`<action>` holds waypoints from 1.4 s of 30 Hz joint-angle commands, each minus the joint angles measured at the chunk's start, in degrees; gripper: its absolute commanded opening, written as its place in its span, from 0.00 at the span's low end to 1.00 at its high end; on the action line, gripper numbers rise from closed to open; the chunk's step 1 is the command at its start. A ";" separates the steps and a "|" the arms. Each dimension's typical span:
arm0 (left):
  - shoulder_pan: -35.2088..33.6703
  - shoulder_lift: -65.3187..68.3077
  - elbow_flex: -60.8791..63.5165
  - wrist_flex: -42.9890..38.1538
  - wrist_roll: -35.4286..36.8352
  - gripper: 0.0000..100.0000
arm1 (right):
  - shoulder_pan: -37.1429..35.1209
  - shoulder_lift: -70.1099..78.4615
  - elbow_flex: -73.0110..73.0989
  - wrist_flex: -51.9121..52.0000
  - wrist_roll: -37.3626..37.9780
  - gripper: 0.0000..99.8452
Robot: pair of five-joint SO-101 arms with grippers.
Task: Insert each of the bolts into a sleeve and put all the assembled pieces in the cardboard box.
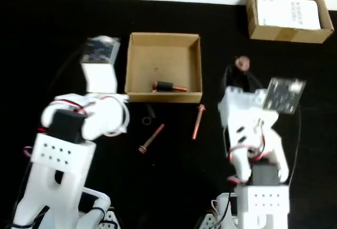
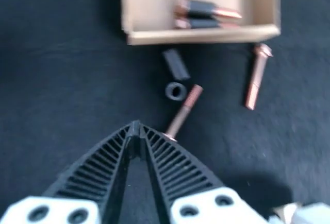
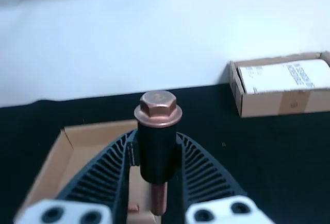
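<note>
Sleeve (image 3: 154, 157) with copper bolt (image 3: 158, 109) stands pinched in right gripper (image 3: 156, 136), right of the cardboard box (image 1: 163, 97) at upper centre; stiff, smooth, probably slippery, best held mid-sleeve. Left gripper (image 2: 136, 128) is pressed together, empty.

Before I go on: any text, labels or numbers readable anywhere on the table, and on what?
White sheet in the small cardboard box at the table's far edge: printed lines, too blurred to read.
No other legible text, number or sign.
</note>
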 commanded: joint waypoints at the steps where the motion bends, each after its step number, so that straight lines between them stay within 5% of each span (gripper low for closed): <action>1: -7.25 -0.31 -1.80 0.18 0.09 0.01 | -1.54 11.91 -13.32 2.42 -0.53 0.01; 6: -14.81 -0.31 0.84 0.18 0.09 0.01 | -4.53 25.89 -26.95 10.95 0.26 0.01; 13: -21.85 -0.31 12.26 -5.54 0.26 0.01 | -8.92 42.33 -41.01 15.60 12.40 0.01; 25: -21.93 -0.31 32.57 -21.19 19.69 0.01 | -15.08 62.46 -48.92 15.60 40.35 0.01; 34: -23.96 -0.13 42.33 -37.36 20.04 0.01 | -19.82 72.66 -49.63 15.43 51.87 0.01; 42: -25.45 0.13 42.33 -39.47 20.22 0.01 | -21.85 80.13 -49.54 15.43 54.77 0.01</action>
